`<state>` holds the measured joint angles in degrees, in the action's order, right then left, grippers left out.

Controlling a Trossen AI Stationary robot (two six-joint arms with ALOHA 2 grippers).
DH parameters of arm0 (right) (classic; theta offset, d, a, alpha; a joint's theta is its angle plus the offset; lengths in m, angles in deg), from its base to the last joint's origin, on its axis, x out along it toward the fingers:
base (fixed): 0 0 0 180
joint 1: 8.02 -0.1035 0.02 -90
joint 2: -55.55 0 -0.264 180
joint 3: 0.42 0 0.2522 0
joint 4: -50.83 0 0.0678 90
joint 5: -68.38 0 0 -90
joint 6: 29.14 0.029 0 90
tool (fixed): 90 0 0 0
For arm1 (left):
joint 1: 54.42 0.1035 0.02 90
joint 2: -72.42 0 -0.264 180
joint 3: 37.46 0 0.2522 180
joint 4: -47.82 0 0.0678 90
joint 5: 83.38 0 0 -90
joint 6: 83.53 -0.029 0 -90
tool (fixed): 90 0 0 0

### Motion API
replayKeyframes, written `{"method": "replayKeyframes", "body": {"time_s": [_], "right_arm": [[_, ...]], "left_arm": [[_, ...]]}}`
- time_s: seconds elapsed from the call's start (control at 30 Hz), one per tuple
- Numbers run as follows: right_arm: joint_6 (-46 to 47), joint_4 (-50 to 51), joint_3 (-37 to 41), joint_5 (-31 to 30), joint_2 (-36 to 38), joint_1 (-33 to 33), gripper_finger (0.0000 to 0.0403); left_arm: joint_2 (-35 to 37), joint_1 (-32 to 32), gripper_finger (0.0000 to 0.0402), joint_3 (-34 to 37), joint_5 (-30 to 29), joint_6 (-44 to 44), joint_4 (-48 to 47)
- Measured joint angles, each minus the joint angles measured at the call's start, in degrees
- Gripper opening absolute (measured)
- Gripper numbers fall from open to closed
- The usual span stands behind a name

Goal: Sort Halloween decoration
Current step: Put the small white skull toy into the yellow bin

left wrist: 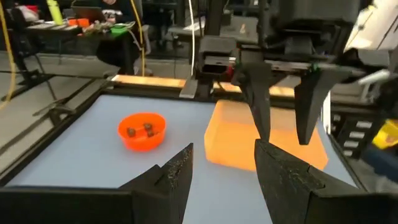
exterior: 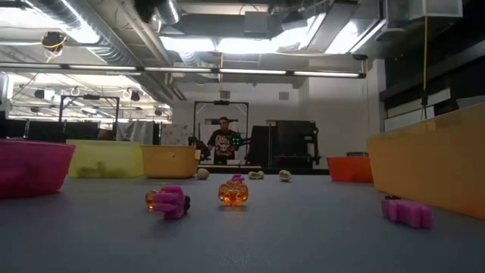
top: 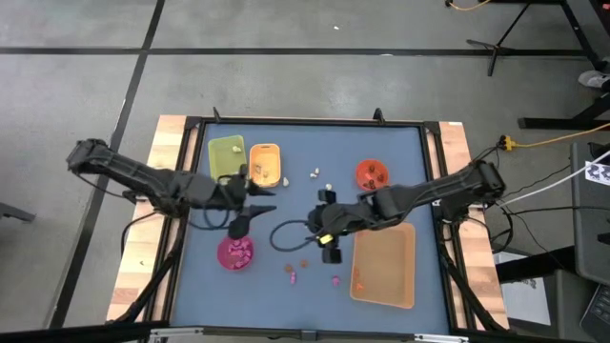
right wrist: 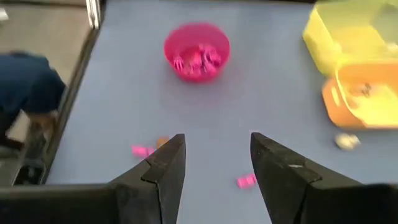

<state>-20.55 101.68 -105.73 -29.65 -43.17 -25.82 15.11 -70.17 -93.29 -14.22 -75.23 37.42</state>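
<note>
Left claw (top: 250,202) spread and empty, above the worktop (top: 295,143) beside the pink bowl (top: 234,253). Right claw (top: 329,229) spread, empty, mid-worktop. Halloween decoration (top: 293,278) scattered: pink and orange pieces loose near the front edge, cream pieces (top: 314,173) farther back, pink ones inside the pink bowl, dark ones in the red bowl (top: 372,174).

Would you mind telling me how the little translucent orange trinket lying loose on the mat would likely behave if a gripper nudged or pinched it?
The orange trinket looks rounded and pumpkin-like, so a nudge would probably roll it across the smooth blue mat. It seems tiny beside the pink bowl, so likely very light and easily knocked away. Its glossy, translucent surface suggests hard plastic, possibly slippery between fingers.
</note>
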Motion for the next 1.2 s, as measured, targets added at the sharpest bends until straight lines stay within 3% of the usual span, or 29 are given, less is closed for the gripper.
{"method": "replayKeyframes", "body": {"time_s": [0.17,0.33,0.7,0.9,1.2], "right_arm": [[-1.32,9.45,0.26,-3.31,2.58,-0.68,0.0179],[-1.49,17.63,0.59,-4.76,2.88,-0.55,0.0179],[0.37,26.92,0.59,-6.83,3.06,-0.58,0.0179],[1.94,30.45,0.59,-6.83,3.26,-0.58,0.0179],[2.43,31.54,3.3,-10.45,5.02,-0.58,0.0179]], "left_arm": [[-6.51,9.52,0.0156,-0.16,9.88,-0.05,7.68],[-15.29,18.09,0.0156,-5.04,15.88,-2.19,8.43],[-34.31,30.16,0.0156,-15.93,18.9,-9.16,3.68],[-43.41,33.49,0.0156,-18.33,19.36,-12.09,3.71],[-52.86,36.34,0.0156,-20.02,24.64,-12.05,4.01]]}}
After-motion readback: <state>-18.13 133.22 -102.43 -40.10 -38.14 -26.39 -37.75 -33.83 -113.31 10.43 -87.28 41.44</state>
